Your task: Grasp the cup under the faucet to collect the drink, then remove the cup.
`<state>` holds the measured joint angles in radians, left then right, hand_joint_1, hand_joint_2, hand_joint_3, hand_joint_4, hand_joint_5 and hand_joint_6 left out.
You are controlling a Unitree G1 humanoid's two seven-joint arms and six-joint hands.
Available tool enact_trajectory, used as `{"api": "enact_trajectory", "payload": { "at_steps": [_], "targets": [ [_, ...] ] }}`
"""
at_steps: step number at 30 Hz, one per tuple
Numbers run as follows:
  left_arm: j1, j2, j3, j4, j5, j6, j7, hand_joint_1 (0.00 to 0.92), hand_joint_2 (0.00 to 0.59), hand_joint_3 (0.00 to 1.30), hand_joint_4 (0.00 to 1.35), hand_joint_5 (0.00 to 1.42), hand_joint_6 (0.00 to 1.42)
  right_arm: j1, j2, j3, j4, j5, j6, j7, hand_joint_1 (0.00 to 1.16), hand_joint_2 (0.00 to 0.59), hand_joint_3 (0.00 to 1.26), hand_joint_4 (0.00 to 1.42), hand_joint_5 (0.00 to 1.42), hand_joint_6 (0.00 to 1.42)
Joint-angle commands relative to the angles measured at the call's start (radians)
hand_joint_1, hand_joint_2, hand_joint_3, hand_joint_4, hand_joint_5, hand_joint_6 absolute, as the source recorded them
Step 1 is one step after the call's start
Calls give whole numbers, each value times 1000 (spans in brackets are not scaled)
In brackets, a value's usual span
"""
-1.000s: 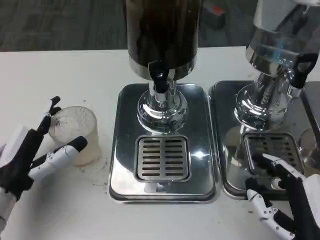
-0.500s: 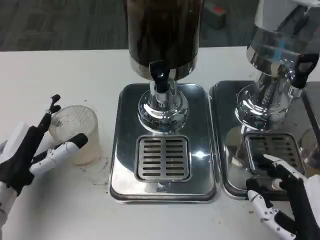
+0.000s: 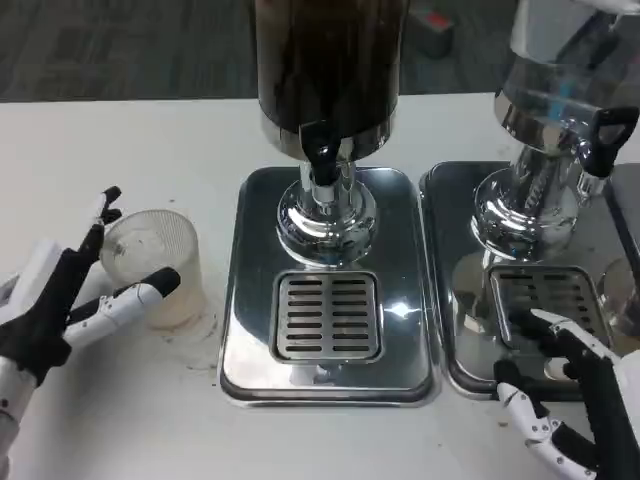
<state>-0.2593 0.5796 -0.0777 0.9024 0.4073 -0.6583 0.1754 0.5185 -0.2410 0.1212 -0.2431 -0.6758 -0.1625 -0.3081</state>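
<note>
A clear plastic cup (image 3: 155,262) with a little pale liquid stands on the white table, left of the dispenser's steel drip tray (image 3: 240,300). My left hand (image 3: 60,300) lies around the cup with its fingers spread: one fingertip (image 3: 108,197) by the rim's far left, another finger (image 3: 140,298) across the near wall. The cup rests on the table, not lifted. The black faucet (image 3: 320,155) hangs under the dark tank (image 3: 330,60), above the slotted grille (image 3: 327,315), which has nothing on it. My right hand (image 3: 575,405) hovers at the lower right with fingers apart, holding nothing.
A second steel dispenser (image 3: 545,150) with its own black tap (image 3: 605,135) and drip tray (image 3: 455,330) stands on the right, under my right hand. A few damp marks lie on the table by the cup. Bare table stretches to the left and front.
My left hand has shifted slightly down and its fingers have eased a little around the cup. The cup and my right hand have barely moved.
</note>
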Motion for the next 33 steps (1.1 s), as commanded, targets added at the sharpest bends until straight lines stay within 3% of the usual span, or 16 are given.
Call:
{"api": "enact_trajectory", "payload": {
  "at_steps": [1, 14, 26, 33],
  "targets": [
    [-12, 11, -34, 21, 36, 7, 16, 14, 0, 0, 79, 259, 248, 16, 2, -13, -20, 5, 8, 6, 374, 395, 326, 323, 354, 432],
    [-27, 19, -72, 32, 71, 38, 73, 72, 0, 0, 94, 287, 273, 26, 6, -20, -34, 10, 16, 14, 392, 392, 326, 323, 356, 432],
    [-23, 10, -90, 34, 112, 64, 170, 149, 3, 0, 224, 405, 408, 32, 12, -27, -44, 14, 21, 22, 403, 391, 326, 325, 356, 442],
    [-27, -4, -89, 54, 106, 36, 220, 159, 3, 0, 296, 467, 487, 34, 16, -31, -46, 17, 20, 24, 406, 390, 326, 327, 356, 445]
  ]
}}
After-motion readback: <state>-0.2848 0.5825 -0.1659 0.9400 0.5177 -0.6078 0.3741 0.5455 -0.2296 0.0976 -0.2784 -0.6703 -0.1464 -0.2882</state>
